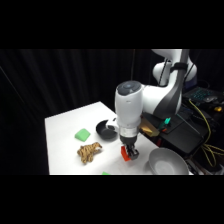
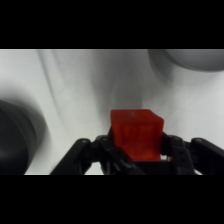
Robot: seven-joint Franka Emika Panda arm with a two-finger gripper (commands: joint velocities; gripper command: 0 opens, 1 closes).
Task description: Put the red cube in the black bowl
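The red cube (image 2: 136, 132) sits between the fingers of my gripper (image 2: 137, 150), which is shut on it. Seen from the side, the gripper (image 1: 129, 154) holds the red cube (image 1: 125, 154) low over the white table (image 1: 65, 130), near its front edge. The black bowl (image 1: 105, 131) stands on the table to the left of and behind the gripper, apart from it. In the wrist view the black bowl (image 2: 17, 135) shows as a dark round shape at the left edge.
A light grey bowl (image 1: 165, 162) stands to the right of the gripper; the grey bowl (image 2: 192, 59) also shows at the wrist view's upper right. A flat green block (image 1: 82, 134) and a striped toy tiger (image 1: 89, 151) lie left of the black bowl.
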